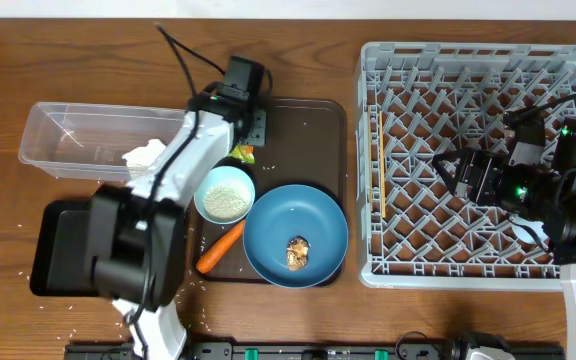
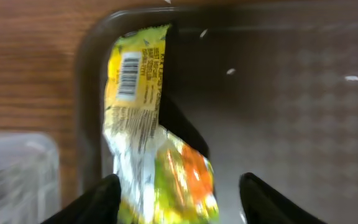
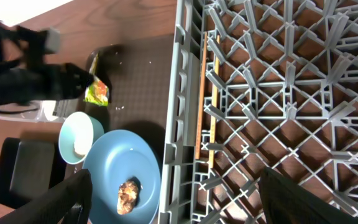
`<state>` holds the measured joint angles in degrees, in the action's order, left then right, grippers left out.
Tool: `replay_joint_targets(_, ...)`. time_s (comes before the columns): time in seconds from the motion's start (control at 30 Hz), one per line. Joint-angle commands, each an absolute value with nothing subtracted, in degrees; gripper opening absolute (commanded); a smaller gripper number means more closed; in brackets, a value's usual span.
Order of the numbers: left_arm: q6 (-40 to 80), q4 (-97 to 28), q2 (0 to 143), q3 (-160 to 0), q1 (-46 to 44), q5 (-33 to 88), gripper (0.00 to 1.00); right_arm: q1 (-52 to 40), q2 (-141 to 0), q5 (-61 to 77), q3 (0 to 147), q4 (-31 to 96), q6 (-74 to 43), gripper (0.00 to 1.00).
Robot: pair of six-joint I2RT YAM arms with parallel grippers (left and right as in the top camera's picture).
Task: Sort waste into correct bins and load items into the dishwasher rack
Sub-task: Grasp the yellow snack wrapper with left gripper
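Carefully now: my left gripper [image 2: 179, 194] hangs spread wide, gripping nothing. The small yellow-green printed wrapper [image 2: 143, 118] lies between the fingers at the left of the frame, close to the left finger, on the corner of the dark-brown serving tray [image 2: 291, 93]. I'd centre over it, go low and close on its crinkled middle — then, I judge, carry it to the clear rectangular plastic box [image 1: 78, 125].

the small yellow-green printed wrapper [image 2: 138, 118] is blurred in the left wrist view, its 6 o'clock end cut off by the edge. overhead, only a sliver shows beneath the left gripper [image 1: 246, 140]. the left arm [image 1: 183, 160] hides part of the shallow black rectangular tray [image 1: 58, 250]. the clear rectangular plastic box [image 2: 11, 180] is a blur at 8 o'clock.
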<state>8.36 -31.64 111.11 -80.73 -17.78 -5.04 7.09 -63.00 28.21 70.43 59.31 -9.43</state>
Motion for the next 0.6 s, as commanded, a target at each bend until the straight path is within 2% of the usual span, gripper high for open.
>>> replay_joint_targets(0.0,6.66,-30.28,114.21,-80.58,-17.04,-7.9,0.64,6.5,-63.0,27.86,70.91,59.46,-9.39,0.79)
replay_joint_targets(0.23,6.66,-28.75,118.43,-80.58,-16.69,-9.06,0.61,6.5,-63.02,27.83,70.91,59.18,-9.39,0.79)
replay_joint_targets(0.33,6.66,-28.56,118.76,-80.58,-16.69,-9.06,0.4,6.5,-63.0,27.83,70.91,58.89,-9.39,0.79)
replay_joint_targets(0.43,6.63,-29.08,118.69,-80.58,-16.71,-8.75,0.11,6.5,-63.0,27.83,70.91,58.94,-9.39,0.79)
replay_joint_targets(0.47,6.66,-29.54,118.32,-80.6,-16.73,-7.9,0.06,6.5,-63.0,27.83,70.91,58.96,-9.37,0.79)
replay_joint_targets(0.57,6.7,-30.89,116.51,-80.6,-16.75,-6.04,0.06,6.5,-63.0,27.83,70.91,59.0,-9.37,0.79)
